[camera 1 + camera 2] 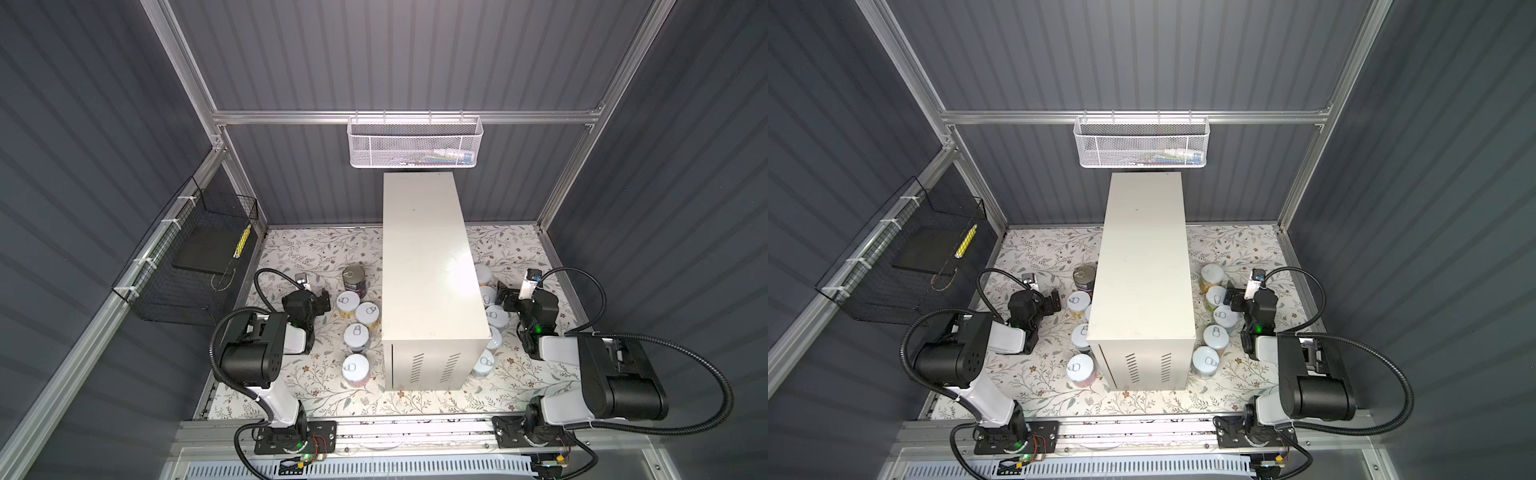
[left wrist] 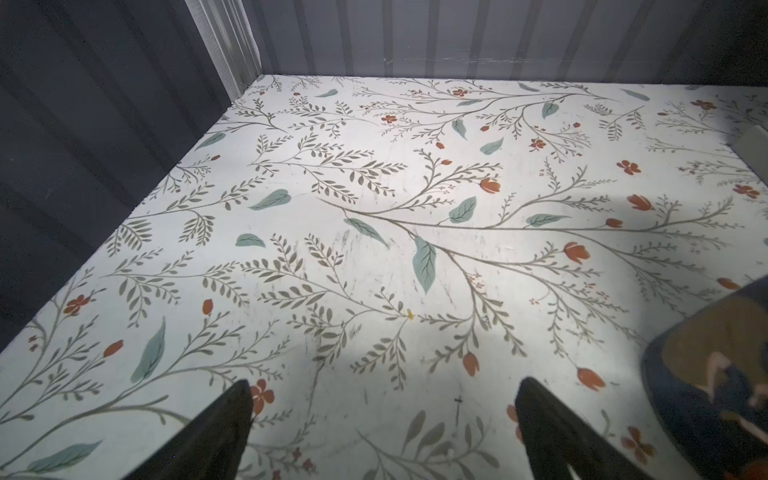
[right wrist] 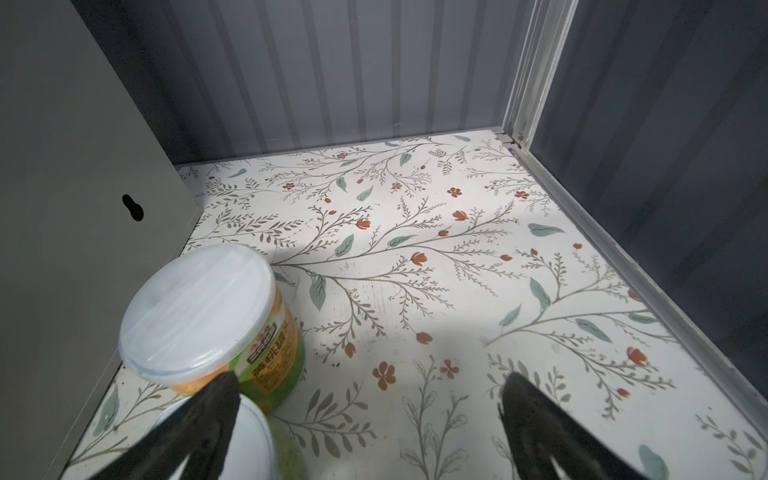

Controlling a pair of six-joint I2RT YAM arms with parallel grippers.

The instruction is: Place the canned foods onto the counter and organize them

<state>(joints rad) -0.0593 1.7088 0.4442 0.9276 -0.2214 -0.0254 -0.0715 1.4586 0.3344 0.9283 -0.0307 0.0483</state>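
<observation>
The cream-white counter (image 1: 428, 266) stands mid-floor with a bare top. To its left stand a tall dark can (image 1: 354, 280) and several small canned foods (image 1: 357, 336) in a row. Several more tins (image 1: 1216, 337) line its right side. My left gripper (image 1: 326, 301) is open and low, just left of the nearest tin (image 1: 348, 302). In the left wrist view, only floor lies between its fingers (image 2: 224, 428), and the dark can (image 2: 715, 374) is off to one side. My right gripper (image 1: 1230, 298) is open beside the right row, with a lidded orange-green tin (image 3: 199, 307) at one fingertip.
A white mesh basket (image 1: 414, 141) hangs on the back rail above the counter's far end. A black wire basket (image 1: 195, 266) hangs on the left wall. Grey panel walls and an aluminium frame (image 3: 536, 70) bound the floral floor (image 2: 374, 208).
</observation>
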